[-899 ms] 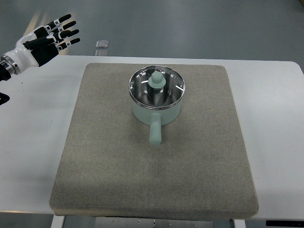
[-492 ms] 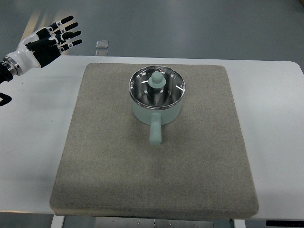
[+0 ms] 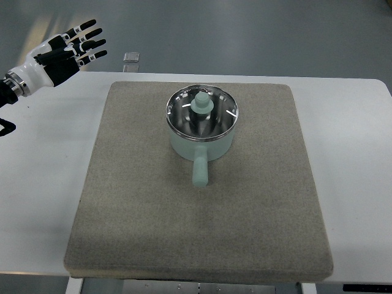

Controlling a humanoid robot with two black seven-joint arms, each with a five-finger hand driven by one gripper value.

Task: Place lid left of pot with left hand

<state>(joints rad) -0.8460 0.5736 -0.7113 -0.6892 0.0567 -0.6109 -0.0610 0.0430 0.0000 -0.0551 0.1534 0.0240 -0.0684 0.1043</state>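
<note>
Meanwhile, left hand [image 3: 61,54] hovers spread and empty; lid [image 3: 201,113] sits on pot [image 3: 202,146].

One overhead camera, looking steeply down from the robot's own side.

The single top view takes in nearly the whole white desk [image 3: 43,184], whose near edge runs along the bottom of the frame and whose far edge meets grey floor [image 3: 257,30] across the top. The grey mat [image 3: 202,233] fills the middle at moderate range, with the pot [image 3: 202,131] just above centre. The left robot hand [image 3: 58,55] enters at the upper-left corner. No second view exists to overlap with it.
</note>
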